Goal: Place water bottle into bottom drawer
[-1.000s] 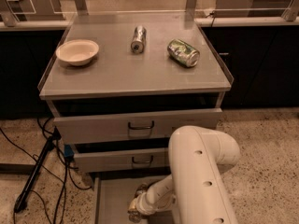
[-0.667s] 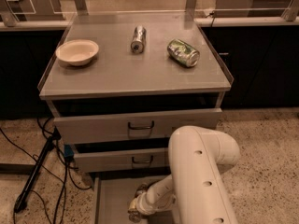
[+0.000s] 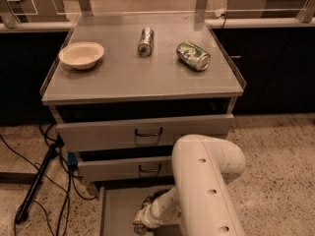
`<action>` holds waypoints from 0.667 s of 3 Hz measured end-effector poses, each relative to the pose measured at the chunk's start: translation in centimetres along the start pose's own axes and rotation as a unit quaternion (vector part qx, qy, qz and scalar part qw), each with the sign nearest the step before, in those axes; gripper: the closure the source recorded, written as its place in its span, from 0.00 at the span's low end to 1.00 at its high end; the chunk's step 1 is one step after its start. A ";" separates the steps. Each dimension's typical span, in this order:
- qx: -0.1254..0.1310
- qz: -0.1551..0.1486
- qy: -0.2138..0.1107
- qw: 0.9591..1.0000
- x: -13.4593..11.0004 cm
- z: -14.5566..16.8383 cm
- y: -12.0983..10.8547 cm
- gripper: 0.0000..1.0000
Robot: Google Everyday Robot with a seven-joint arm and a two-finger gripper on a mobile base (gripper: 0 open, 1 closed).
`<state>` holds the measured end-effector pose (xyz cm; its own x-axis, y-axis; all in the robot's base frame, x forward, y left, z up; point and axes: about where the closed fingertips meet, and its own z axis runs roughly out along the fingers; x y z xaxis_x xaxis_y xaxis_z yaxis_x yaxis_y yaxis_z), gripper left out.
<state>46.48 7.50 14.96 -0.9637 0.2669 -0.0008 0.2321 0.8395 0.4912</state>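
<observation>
The bottom drawer (image 3: pixel 114 208) is pulled open below the two upper drawers, and part of its flat grey floor shows. My white arm (image 3: pixel 206 181) reaches down into it from the right. The gripper (image 3: pixel 141 221) is low inside the drawer, at the bottom edge of the view. The water bottle does not show as a separate thing; it is hidden at the gripper or out of view.
On the cabinet top (image 3: pixel 123 82) lie a cream bowl (image 3: pixel 81 54), a silver can (image 3: pixel 145 41) and a green can (image 3: pixel 193 55). The two upper drawers (image 3: pixel 147 132) with dark handles stand slightly out. Black cables and a stand leg (image 3: pixel 39 176) lie on the floor at left.
</observation>
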 end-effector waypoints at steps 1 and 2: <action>0.007 0.015 -0.003 1.000 0.3 1.2 -0.1 1.00; 0.012 0.013 -0.002 1.000 0.7 1.6 -0.1 0.98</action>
<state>46.03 8.34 13.46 -0.9568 0.2905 0.0077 0.2598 0.8432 0.4706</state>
